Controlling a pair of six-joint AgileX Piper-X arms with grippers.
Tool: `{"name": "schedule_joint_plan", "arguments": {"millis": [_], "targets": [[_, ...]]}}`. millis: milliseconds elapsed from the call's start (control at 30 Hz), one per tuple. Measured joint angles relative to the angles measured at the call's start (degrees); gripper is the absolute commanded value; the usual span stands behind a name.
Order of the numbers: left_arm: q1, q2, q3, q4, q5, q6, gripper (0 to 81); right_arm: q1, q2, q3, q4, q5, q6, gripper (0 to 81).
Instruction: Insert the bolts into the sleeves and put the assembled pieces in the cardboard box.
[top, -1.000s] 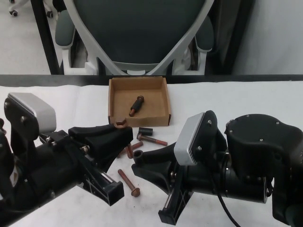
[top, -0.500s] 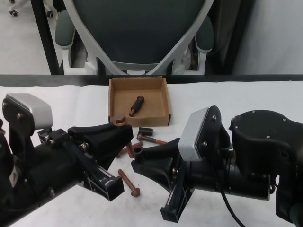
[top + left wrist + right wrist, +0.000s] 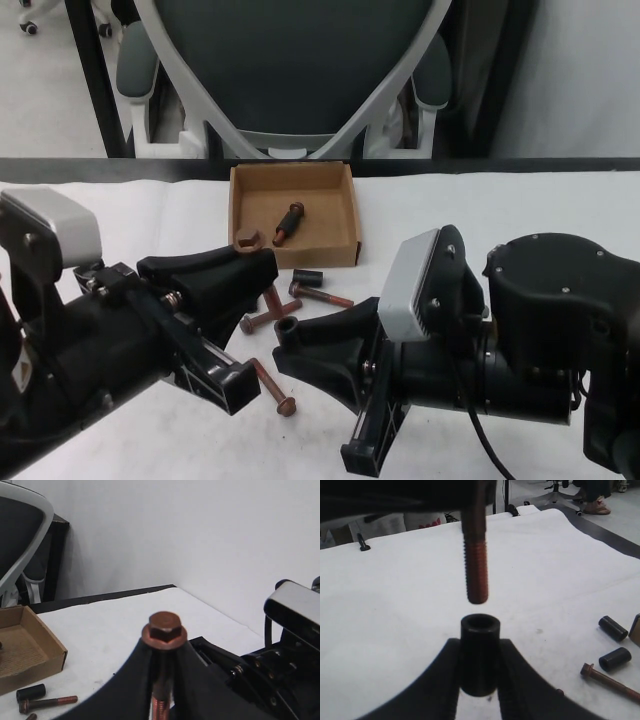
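Observation:
My left gripper (image 3: 164, 655) is shut on a copper bolt (image 3: 164, 630), held upright with its hex head above the fingers. My right gripper (image 3: 480, 667) is shut on a black sleeve (image 3: 480, 630), bore facing up. The bolt's threaded tip (image 3: 476, 580) hangs just above the sleeve's mouth, apart from it. In the high view the bolt head (image 3: 247, 240) and the sleeve (image 3: 289, 329) sit at the two arms' tips near the bench's middle. The cardboard box (image 3: 295, 255) stands behind them with one assembled piece (image 3: 289, 221) inside.
Loose bolts (image 3: 272, 385) (image 3: 322, 296) (image 3: 268, 315) and a loose sleeve (image 3: 307, 277) lie on the white cloth between the arms and the box. One more sleeve lies beside a bolt (image 3: 610, 681). An office chair (image 3: 290, 70) stands beyond the bench's far edge.
My left gripper has shifted back and to the left with the bolt, whose head now sits higher in the high view. The right gripper with the sleeve has moved slightly left.

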Motion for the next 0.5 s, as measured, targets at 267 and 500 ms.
{"name": "schedule_joint_plan", "arguments": {"millis": [267,500], "targets": [[0.0,0.0,0.0,0.11,1.78,-3.32,0.8,0.0,-0.79,0.0,0.0,0.0,0.0,0.3],[0.0,0.0,0.0,0.11,3.34,-5.35,0.8,0.0,-0.79,0.0,0.0,-0.14,0.0,0.3]]}}
